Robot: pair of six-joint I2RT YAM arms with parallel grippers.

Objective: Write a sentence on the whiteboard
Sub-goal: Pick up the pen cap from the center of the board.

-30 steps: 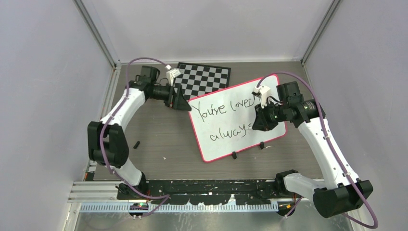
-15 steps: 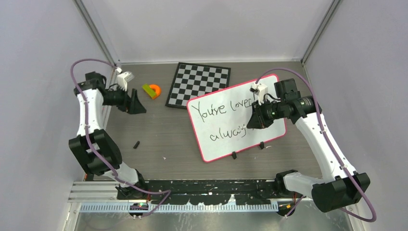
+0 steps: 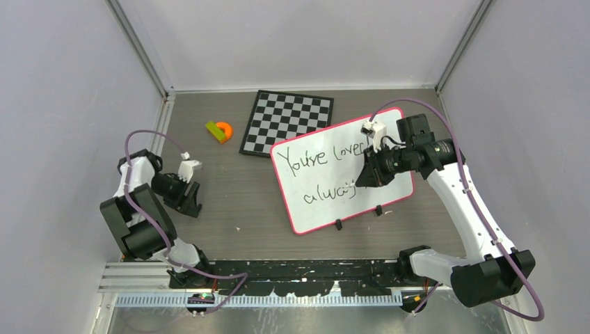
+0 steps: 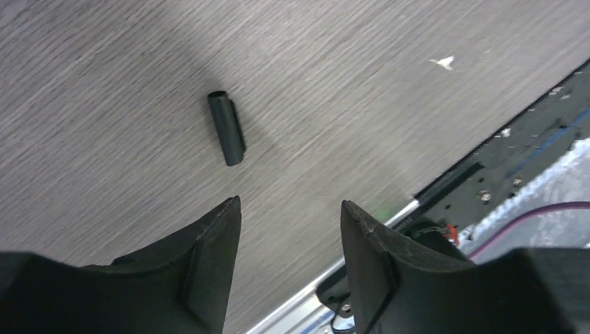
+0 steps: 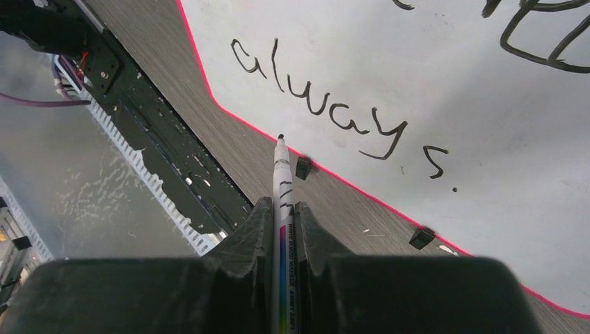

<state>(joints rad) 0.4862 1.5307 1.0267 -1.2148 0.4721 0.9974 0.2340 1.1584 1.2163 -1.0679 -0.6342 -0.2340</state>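
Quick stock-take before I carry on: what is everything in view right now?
whiteboard: 1, white, pink frame, right of centre
sentence: 2 lines, black, on whiteboard
clips: 2, black, whiteboard's near edge
checkerboard: 1, black-white, far centre
small object: 1, orange-green, left of checkerboard
cap: 1, black, on table by left gripper
marker: 1, white, in right gripper
left gripper: open, over table
right gripper: shut on marker, over whiteboard

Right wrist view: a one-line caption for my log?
Right gripper clamps a marker, tip near the whiteboard edge, below the lettering "always."
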